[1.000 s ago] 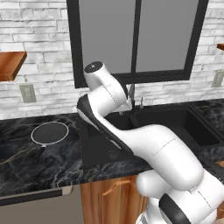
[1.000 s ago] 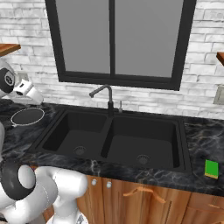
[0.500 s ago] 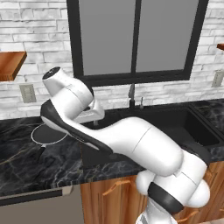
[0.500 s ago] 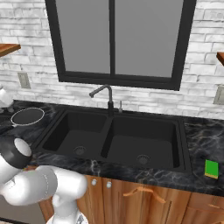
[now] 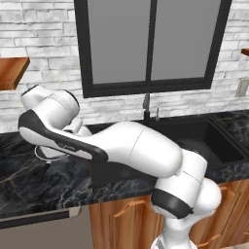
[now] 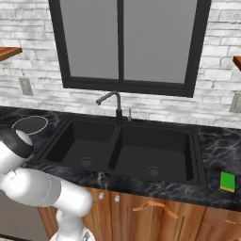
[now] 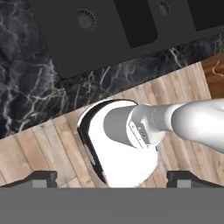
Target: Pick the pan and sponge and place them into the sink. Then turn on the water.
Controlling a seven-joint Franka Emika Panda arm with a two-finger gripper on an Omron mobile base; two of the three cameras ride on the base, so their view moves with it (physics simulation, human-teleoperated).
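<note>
- on the black marble counter point(image 6: 214, 146), left of the black matte double-basin sink point(image 6: 127, 150), you see the round dark-grey pan with a whitish rim point(image 6: 29, 124).
- right of the sink, near the counter's front edge, you see the small green-topped sponge block with a yellow edge point(image 6: 228, 181).
- behind the basins stands the slim dark faucet point(image 6: 113, 104).
- in the hand view, your two-finger gripper point(image 7: 111, 177) has its jaws spread wide, nothing between them.
</note>
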